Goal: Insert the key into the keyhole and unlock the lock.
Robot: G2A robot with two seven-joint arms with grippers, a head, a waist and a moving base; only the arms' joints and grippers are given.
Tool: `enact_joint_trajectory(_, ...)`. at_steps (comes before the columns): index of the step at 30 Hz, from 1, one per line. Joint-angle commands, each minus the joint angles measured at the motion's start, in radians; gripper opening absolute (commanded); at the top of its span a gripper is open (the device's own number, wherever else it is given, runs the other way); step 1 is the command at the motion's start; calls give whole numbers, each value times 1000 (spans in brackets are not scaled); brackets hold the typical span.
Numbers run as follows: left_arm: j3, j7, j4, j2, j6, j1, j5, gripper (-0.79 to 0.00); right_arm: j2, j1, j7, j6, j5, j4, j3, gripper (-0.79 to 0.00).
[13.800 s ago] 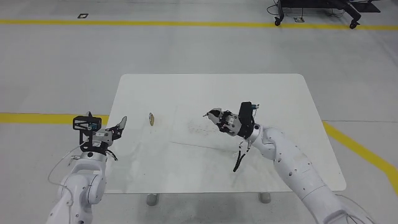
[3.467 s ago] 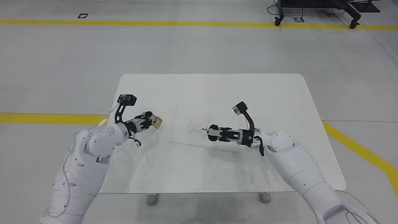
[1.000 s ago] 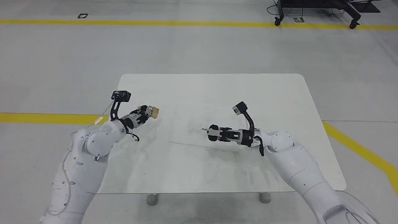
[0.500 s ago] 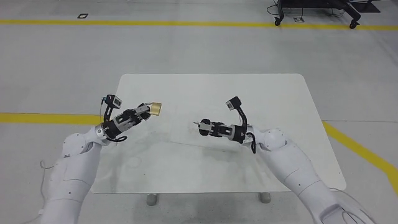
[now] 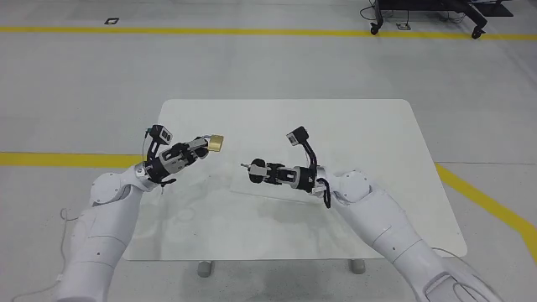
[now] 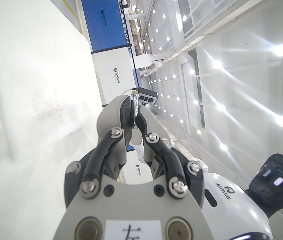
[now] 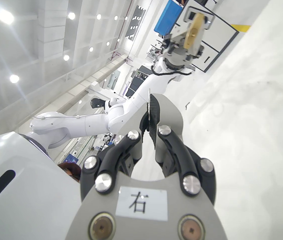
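Rubber pads (image 6: 127, 113) of the left gripper (image 5: 201, 144) are pressing together on the lock (image 5: 216, 143), its brass body sticking out past the fingertips and hanging above the table (image 5: 377, 134) near the 9 o'clock side. The right gripper (image 5: 256, 170) is pinching the key (image 5: 245, 166) between its closed fingers (image 7: 153, 112), the blade jutting toward 9 o'clock. From the key tip the lock is lying at about 10 o'clock, near but apart, with a gap showing between them. The key's long axis is running roughly 3 to 9 o'clock, so it is aiming a little to the 6 o'clock side of the lock; the right arm is probably needing to swing the tip toward 12 and in. Which face of the lock takes the key I cannot tell
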Motion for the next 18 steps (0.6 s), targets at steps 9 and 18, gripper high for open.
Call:
enact_joint_trajectory(9,47,-162,32,-7,38,-28,-59,-785,-62,98,-38,-59,60,63,-105,-785)
enact_joint_trajectory(18,63,-233,54,-12,74,-39,-130,-785,-112,148,-131,-116,76,212,-147,-785)
